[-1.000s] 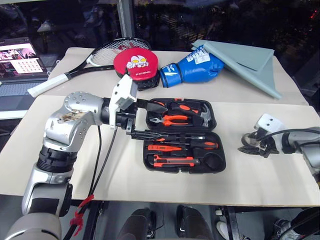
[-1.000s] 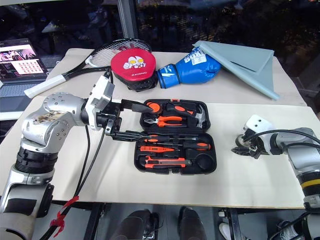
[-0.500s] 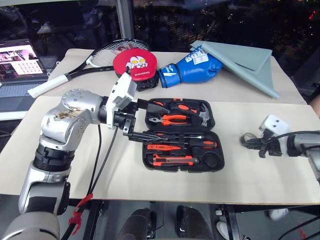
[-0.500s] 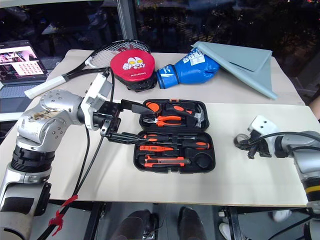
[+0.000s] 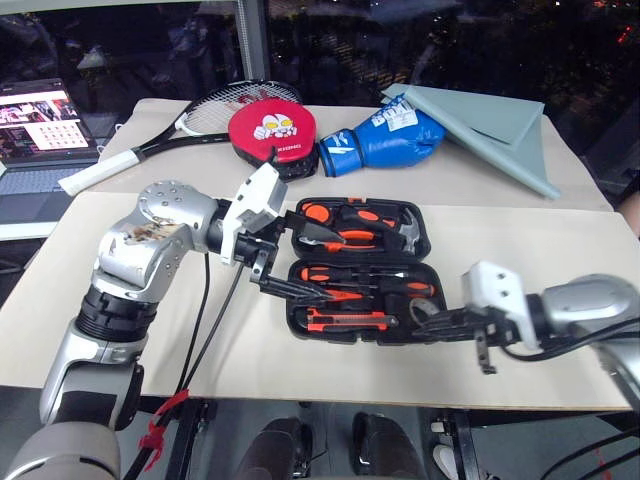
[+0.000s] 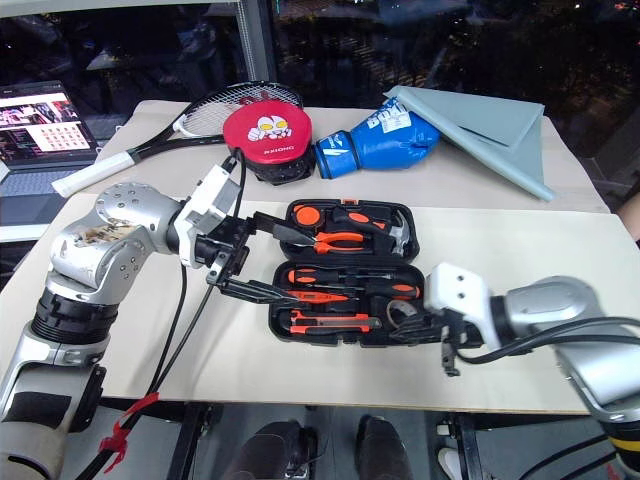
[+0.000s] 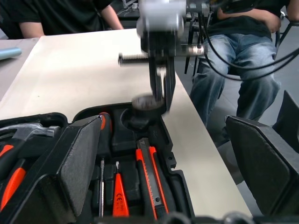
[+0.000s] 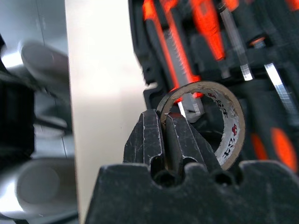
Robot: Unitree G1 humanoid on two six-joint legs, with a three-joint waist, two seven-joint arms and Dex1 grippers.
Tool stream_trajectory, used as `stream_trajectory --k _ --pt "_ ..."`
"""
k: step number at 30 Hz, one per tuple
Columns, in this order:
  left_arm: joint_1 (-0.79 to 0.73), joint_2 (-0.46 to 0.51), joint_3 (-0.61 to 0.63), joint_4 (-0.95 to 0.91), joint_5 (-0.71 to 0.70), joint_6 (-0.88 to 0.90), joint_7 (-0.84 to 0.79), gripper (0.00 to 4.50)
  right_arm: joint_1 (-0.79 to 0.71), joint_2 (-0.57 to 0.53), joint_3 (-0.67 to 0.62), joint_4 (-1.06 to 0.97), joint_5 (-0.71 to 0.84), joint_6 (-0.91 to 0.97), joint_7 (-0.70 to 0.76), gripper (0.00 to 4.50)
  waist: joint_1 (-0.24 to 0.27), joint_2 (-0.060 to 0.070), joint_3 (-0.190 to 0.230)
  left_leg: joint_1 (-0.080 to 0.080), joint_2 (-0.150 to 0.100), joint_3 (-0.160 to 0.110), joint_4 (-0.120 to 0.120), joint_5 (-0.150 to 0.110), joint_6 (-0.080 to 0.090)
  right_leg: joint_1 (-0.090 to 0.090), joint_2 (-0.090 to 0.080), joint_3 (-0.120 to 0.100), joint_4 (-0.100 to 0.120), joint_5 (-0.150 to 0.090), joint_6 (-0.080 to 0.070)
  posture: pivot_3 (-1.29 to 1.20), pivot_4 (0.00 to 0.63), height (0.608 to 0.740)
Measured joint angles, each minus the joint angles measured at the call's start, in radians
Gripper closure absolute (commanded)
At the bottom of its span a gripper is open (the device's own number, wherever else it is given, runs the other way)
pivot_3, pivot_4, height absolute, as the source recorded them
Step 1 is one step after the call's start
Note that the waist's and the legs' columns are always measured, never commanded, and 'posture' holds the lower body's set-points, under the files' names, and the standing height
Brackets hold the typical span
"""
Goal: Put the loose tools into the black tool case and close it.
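The black tool case (image 5: 427,232) lies open on the table, hammer and pliers in its far half. Its near half holds two black-and-orange screwdrivers (image 5: 405,289), the slim orange tester (image 5: 330,296) and the utility knife (image 5: 345,321). My right gripper (image 5: 428,323) is shut on the rim of the small tape roll (image 8: 225,116) and holds it over the round recess (image 7: 135,124) at the case's near right corner. My left gripper (image 5: 300,265) stands open at the case's left end, one finger over each half, holding nothing.
Behind the case lie a red round punch pad (image 5: 267,127), a blue boxing glove (image 5: 385,137), a tennis racket (image 5: 165,135) and a grey folded sheet (image 5: 490,125). A laptop (image 5: 35,125) sits far left. A seated person (image 7: 233,70) is beyond the table's right end.
My right gripper shut on the tape roll out on the table's right side and carried it leftward to the case's near right corner. The left gripper stayed open in place.
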Motion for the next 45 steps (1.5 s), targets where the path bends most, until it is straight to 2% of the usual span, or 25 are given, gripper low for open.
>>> stream_trajectory --k 7,16,20,21,27,29,32,35,36,41,42,45 --pt "0.000 0.000 0.000 0.002 0.008 -0.007 0.004 0.00 0.008 -0.020 0.032 0.041 -0.076 -0.035 -0.001 4.48 0.000 0.000 0.000 0.001 0.000 0.000 0.000 0.000 -0.001 0.001 0.000 0.000 0.000 0.000 0.000 0.00 0.150 0.732" --pt "0.000 -0.003 0.000 0.001 0.008 -0.007 0.013 0.00 0.008 -0.022 0.021 -0.003 -0.036 0.013 0.012 1.54 0.003 0.000 0.000 0.002 0.000 -0.001 0.000 0.000 -0.001 0.003 0.000 -0.001 -0.001 0.000 0.000 0.00 0.150 0.732" --pt "0.000 -0.009 0.000 0.006 0.010 -0.009 0.016 0.00 -0.024 -0.024 -0.067 -0.032 0.061 0.101 0.012 0.14 0.003 0.000 0.000 0.002 0.000 -0.001 0.000 0.000 -0.001 0.003 0.000 0.000 -0.001 0.000 0.000 0.00 0.150 0.732" --pt "0.000 -0.010 0.000 0.009 0.013 -0.009 0.019 0.00 -0.036 -0.028 -0.096 -0.033 0.078 0.119 0.011 0.02 0.003 0.000 0.000 0.002 0.000 -0.001 0.000 0.000 -0.001 0.003 0.000 -0.001 -0.001 0.000 0.000 0.00 0.150 0.732" --pt "0.000 -0.009 0.000 0.018 0.026 -0.010 0.036 0.00 -0.020 -0.035 -0.245 -0.033 0.170 0.210 -0.022 0.02 0.010 0.000 0.000 0.001 0.000 -0.002 0.000 0.000 0.000 0.002 0.000 -0.001 -0.001 0.000 0.000 0.00 0.150 0.732" --pt "0.018 0.008 0.006 0.028 0.036 -0.010 0.056 0.00 0.003 -0.006 -0.289 -0.021 0.188 0.236 -0.059 0.53 0.014 0.000 0.000 0.002 0.000 -0.002 0.000 0.000 0.000 0.003 0.000 0.000 -0.001 0.000 0.000 0.00 0.150 0.732" --pt "0.078 0.038 0.033 0.108 0.078 -0.009 0.121 0.68 0.011 0.086 -0.362 0.078 0.201 0.261 -0.152 1.41 0.011 0.000 0.000 0.003 0.000 -0.001 -0.001 0.000 -0.001 0.003 0.000 0.001 0.000 0.000 0.000 0.00 0.150 0.732" --pt "0.108 0.048 0.038 0.200 0.146 -0.013 0.190 1.92 0.014 0.112 -0.376 0.184 0.169 0.258 -0.221 2.52 0.015 0.000 0.000 0.003 0.000 -0.001 -0.001 0.000 -0.001 0.003 0.000 0.000 0.001 0.000 0.000 0.00 0.150 0.732" --pt "0.111 0.048 0.037 0.219 0.170 -0.016 0.215 2.21 0.014 0.122 -0.375 0.205 0.154 0.243 -0.237 2.78 0.018 0.000 0.000 0.003 0.000 -0.001 -0.001 0.000 -0.001 0.003 0.000 0.000 0.000 0.000 0.000 0.00 0.150 0.732" --pt "0.177 0.037 -0.004 0.253 0.284 -0.071 0.303 4.19 0.023 0.160 -0.327 0.320 0.062 0.139 -0.286 4.49 0.017 0.000 0.000 0.002 0.000 0.000 -0.001 0.000 0.001 0.001 0.000 0.000 0.000 0.000 0.000 0.00 0.150 0.732" --pt "0.184 0.030 -0.016 0.253 0.302 -0.075 0.314 4.43 0.022 0.166 -0.309 0.340 0.044 0.118 -0.295 4.50 0.017 0.000 0.000 0.001 -0.001 0.000 -0.001 0.000 0.001 0.001 0.000 0.000 0.000 0.000 0.000 0.00 0.150 0.732" --pt "0.202 0.012 -0.052 0.252 0.356 -0.105 0.347 4.43 0.008 0.189 -0.247 0.379 0.000 0.069 -0.304 4.50 0.015 0.000 0.000 0.002 0.000 0.000 -0.001 0.000 0.000 0.001 0.000 0.001 0.001 0.000 0.000 0.00 0.150 0.732"
